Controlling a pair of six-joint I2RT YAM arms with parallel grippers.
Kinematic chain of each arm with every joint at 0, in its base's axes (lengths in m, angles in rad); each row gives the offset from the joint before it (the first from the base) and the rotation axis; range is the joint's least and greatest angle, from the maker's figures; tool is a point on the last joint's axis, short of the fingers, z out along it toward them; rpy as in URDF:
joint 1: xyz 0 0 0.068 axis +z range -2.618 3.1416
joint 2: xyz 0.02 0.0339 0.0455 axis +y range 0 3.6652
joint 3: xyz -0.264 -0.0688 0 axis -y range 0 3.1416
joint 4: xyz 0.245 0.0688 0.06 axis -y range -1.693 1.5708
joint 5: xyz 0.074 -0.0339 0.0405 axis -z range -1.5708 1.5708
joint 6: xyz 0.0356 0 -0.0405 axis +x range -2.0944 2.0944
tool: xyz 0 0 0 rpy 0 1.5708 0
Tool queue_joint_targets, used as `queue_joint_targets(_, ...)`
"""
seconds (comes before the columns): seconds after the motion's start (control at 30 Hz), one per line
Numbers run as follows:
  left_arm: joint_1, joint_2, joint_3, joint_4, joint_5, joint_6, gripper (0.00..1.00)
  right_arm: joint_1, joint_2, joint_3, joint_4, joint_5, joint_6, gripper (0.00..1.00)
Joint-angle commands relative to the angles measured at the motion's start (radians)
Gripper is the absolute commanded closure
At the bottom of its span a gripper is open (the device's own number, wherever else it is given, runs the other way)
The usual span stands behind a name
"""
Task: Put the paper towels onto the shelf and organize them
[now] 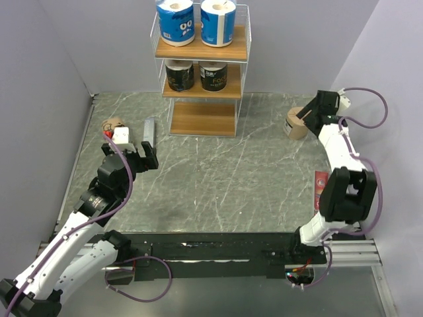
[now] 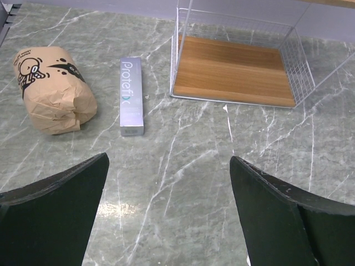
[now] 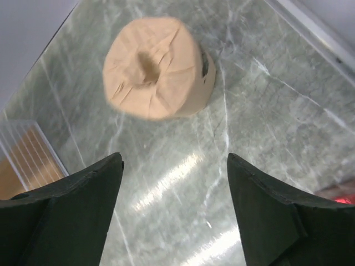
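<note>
Four of six paper towels shelved: blue-and-white rolls (image 1: 175, 21) on the shelf (image 1: 201, 119) top tier, black rolls (image 1: 180, 74) on the middle tier. Remaining on table (image 1: 218, 178): left tan roll (image 2: 52, 91), right tan roll (image 3: 158, 69). I note left gripper (image 2: 169, 166) and right gripper (image 3: 175, 160) spread wide, empty.

Seen from above, the shelf (image 1: 201, 66) runs off the picture at 12 o'clock, cutting the tops off the blue rolls (image 1: 176, 23). The words on the black rolls (image 1: 180, 76) are too small to read. At 3 o'clock the right hand (image 1: 307, 119) hides part of a tan roll (image 1: 291, 127). At 9 o'clock the left arm (image 1: 99, 198) covers part of the other tan roll (image 1: 115, 123). The right arm (image 1: 345, 191) hides part of the red packet (image 1: 320, 185). In the right wrist view the tan roll (image 3: 158, 69) is blurry.
</note>
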Motion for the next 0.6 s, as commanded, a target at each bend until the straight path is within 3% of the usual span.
queue_joint_targets(0.0,-0.003,-0.007,0.014,0.039,-0.018,0.016,0.04,-0.053,0.082,0.128,0.012,-0.084,0.110,0.23)
queue_joint_targets(0.03,-0.003,-0.010,0.014,0.039,-0.019,0.016,0.04,-0.067,0.094,0.138,0.029,-0.085,0.118,0.31)
queue_joint_targets(0.1,-0.004,-0.007,0.014,0.039,-0.021,0.016,0.03,-0.079,0.126,0.142,0.049,-0.082,0.140,0.35)
queue_joint_targets(0.57,-0.004,0.013,0.014,0.039,-0.019,0.017,0.03,-0.112,0.269,0.237,0.055,-0.094,0.164,0.34)
